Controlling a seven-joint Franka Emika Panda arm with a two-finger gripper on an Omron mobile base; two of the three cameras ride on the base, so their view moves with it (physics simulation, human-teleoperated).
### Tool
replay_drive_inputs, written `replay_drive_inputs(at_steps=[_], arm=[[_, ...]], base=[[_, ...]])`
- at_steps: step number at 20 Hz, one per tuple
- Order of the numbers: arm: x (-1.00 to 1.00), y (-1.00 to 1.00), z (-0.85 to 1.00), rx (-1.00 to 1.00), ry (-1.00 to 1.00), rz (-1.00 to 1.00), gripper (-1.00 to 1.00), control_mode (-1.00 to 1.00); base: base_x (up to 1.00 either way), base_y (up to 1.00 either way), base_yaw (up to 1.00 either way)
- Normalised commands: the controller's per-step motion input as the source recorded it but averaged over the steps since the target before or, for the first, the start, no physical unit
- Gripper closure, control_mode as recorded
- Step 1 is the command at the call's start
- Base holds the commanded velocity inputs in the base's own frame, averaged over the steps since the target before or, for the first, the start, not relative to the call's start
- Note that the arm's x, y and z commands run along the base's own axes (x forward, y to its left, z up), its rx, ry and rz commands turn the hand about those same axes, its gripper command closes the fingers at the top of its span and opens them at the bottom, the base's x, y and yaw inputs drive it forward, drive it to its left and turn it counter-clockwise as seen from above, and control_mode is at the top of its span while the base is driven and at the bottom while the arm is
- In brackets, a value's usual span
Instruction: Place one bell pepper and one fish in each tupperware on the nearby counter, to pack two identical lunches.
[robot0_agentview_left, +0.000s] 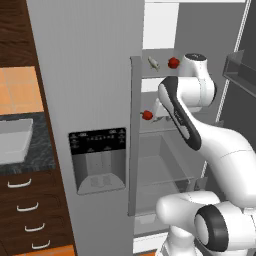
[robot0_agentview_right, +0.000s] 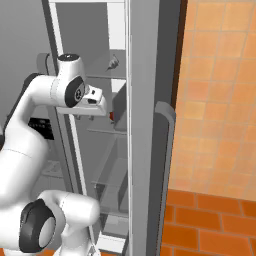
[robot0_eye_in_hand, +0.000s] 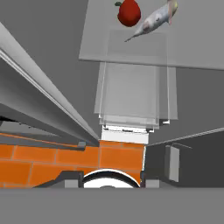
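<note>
Two red bell peppers and two silver-grey fish sit on glass shelves inside the open fridge (robot0_agentview_left: 100, 75). On the upper shelf (robot0_agentview_left: 160, 73) an upper pepper (robot0_agentview_left: 173, 62) lies near an upper fish (robot0_agentview_left: 154, 63). On the shelf below, a lower pepper (robot0_agentview_left: 147, 115) is just beside a lower fish (robot0_agentview_left: 161, 119); in the hand view that pepper is glossy red with a small green stem, and the fish is pale with a thin pointed tail, the two nearly touching. A clear crisper drawer (robot0_agentview_left: 160, 170) sits under them. The fridge's closed left door carries a black dispenser panel (robot0_agentview_left: 97, 141) with small white markings too tiny to read. The gripper (robot0_agentview_right: 86, 116) hangs at the end of the white arm in front of the shelves; I cannot tell how far apart its jaws stand, and nothing is seen in them. To the left, a light-grey tupperware (robot0_agentview_left: 15, 142) rests on the speckled table (robot0_agentview_left: 30, 162) above the dark wood drawers (robot0_agentview_left: 27, 210), well apart from the fridge. An orange tiled wall (robot0_agentview_right: 220, 90) stands to the right.
</note>
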Motion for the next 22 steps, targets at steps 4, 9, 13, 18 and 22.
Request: replay_drive_inputs(at_steps=[4,9,13,18,22], arm=[[-0.16,-0.52,-0.05,0.03,-0.07,0.00,-1.00,-1.00],[-0.25,-0.37,-0.70,0.00,-0.46,-0.16,-1.00,-1.00],[0.39,0.00,-0.67,0.00,-0.31,-0.26,-1.00,-1.00],[0.49,-0.02,-0.12,0.14,-0.06,-0.29,-1.00,-1.00],[0.60,-0.22,0.00,0.24,-0.04,-0.17,-1.00,-1.00]], base=[[0.00,0.00,0.00],[0.00,0.00,0.00],[0.00,0.00,0.00],[0.00,0.00,0.00],[0.00,0.00,0.00]])
